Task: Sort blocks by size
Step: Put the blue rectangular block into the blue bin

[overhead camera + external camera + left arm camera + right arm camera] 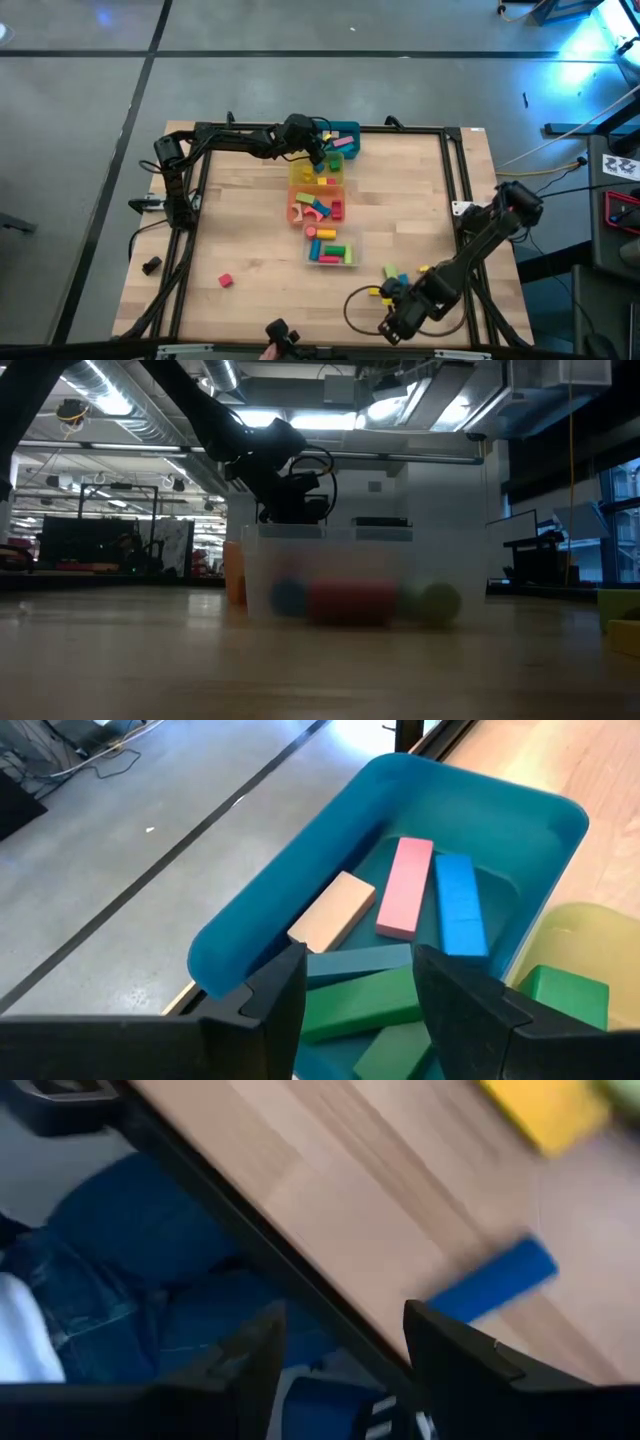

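The left arm reaches from the left edge of the high view across the top of the table, its wrist bent down so the left gripper (318, 152) hangs over the teal bin (350, 130) at upper centre. In its wrist view the two dark fingers (275, 1005) stand spread with nothing between them, above the bin's contents: one tan bar (332, 910), one pink bar (405, 886), one blue bar (459, 903), one teal bar (358, 961) and at least two green bars (362, 1005), partly hidden behind the fingers.

The right arm folds down from the right edge of the high view toward the lower right, where the right gripper (392, 318) hangs above the wood near the table's front edge. Its fingers (455, 1365) are also apart and empty; one blue bar (492, 1280) lies on the wood just beyond them, and one yellow block (545, 1110) farther off. A person's blue-clothed legs (130, 1280) show past the table's edge.

Four bins run in a column down the middle of the high view: the teal one, a yellow bin (300, 174), an orange bin (298, 200) and a clear bin (312, 262), each holding mixed blocks too small to count. One red cube (226, 281) lies alone at lower left. A small cluster of loose blocks (398, 275) lies by the right gripper, too small to count.
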`<state>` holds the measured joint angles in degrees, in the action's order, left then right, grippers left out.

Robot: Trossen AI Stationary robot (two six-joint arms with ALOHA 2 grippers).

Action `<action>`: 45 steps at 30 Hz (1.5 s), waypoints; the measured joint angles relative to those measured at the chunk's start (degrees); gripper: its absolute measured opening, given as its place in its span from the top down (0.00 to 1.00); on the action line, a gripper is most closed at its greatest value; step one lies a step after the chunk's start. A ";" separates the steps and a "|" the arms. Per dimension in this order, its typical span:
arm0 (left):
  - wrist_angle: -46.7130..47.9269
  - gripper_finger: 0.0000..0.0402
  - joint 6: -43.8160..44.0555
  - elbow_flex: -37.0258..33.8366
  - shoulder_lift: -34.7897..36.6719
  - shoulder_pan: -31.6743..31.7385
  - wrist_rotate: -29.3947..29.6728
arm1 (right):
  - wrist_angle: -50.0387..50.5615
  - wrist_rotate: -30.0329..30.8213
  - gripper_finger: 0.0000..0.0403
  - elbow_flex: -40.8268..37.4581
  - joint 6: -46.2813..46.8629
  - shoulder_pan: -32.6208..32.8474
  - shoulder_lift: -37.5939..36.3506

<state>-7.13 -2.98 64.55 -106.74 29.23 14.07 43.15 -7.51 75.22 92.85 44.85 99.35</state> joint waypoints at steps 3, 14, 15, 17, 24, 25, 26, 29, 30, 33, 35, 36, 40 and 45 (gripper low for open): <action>0.76 0.58 0.00 0.01 0.00 0.02 -0.01 | 2.41 -2.69 0.49 0.00 4.85 0.53 0.95; 1.11 0.58 0.00 0.01 0.00 0.00 -0.01 | 9.66 -1.08 0.49 0.00 22.74 2.46 2.04; 1.11 0.58 0.00 0.00 0.00 0.00 0.01 | 9.64 -1.07 0.49 0.00 22.86 2.70 2.30; 1.31 0.58 0.00 0.01 0.00 0.00 0.00 | 9.20 -1.02 0.49 0.04 22.89 2.81 3.04; 2.33 0.58 0.00 0.01 0.00 0.00 0.02 | 9.96 -4.04 0.49 0.03 22.47 2.81 7.23; 2.27 0.58 0.00 0.00 0.00 0.00 0.02 | 9.95 -3.99 0.49 0.02 22.43 2.81 7.77; 2.27 0.58 0.00 0.00 0.00 0.00 0.02 | 9.97 -3.93 0.49 0.02 22.43 2.81 8.24; 2.23 0.58 0.00 -0.01 0.00 0.00 0.02 | 9.92 -3.93 0.49 0.02 22.41 2.81 9.50; 2.12 0.58 0.00 0.01 0.00 -0.05 0.02 | 9.93 -3.93 0.49 0.02 22.41 2.81 9.82; 2.01 0.58 0.00 -0.02 0.21 -0.17 0.02 | 9.93 -3.64 0.49 0.02 22.39 2.81 10.47; 1.74 0.58 -0.38 0.00 0.69 -0.39 0.02 | 9.89 -3.63 0.49 0.02 22.37 2.81 10.97; 1.72 0.58 -0.66 -0.01 1.13 -0.52 0.02 | 9.88 -3.61 0.49 0.02 22.37 2.81 11.24; 1.66 0.58 -1.55 -0.02 3.72 -1.35 0.00 | 8.55 -3.77 0.49 -0.64 22.32 2.81 12.28; 2.03 0.58 -3.39 -0.02 8.03 -2.84 0.02 | 5.09 -4.49 0.51 -2.32 22.28 2.74 12.79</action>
<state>-5.10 -6.37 64.53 -98.71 26.39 14.09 48.24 -12.00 72.90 115.13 47.59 112.14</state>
